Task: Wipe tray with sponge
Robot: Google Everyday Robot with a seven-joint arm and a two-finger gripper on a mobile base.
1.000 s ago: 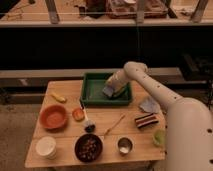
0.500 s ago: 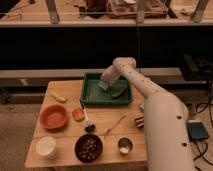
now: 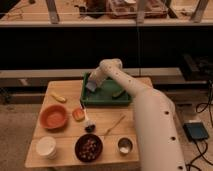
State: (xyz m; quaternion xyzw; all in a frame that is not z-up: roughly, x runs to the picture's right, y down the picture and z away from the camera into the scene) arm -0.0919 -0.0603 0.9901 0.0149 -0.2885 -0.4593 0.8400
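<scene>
End effector (image 3: 93,84) holds sponge (image 3: 91,87) at tray's (image 3: 102,97) left end.

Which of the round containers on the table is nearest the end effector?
The orange-red bowl; the white cup, dark bowl and small metal cup sit farther from the end effector over the tray.

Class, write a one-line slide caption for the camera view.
White robot arm reaches its gripper and sponge into the left end of the green tray.

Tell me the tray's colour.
Dark green tray, camera view; the claw is at its left end.
</scene>
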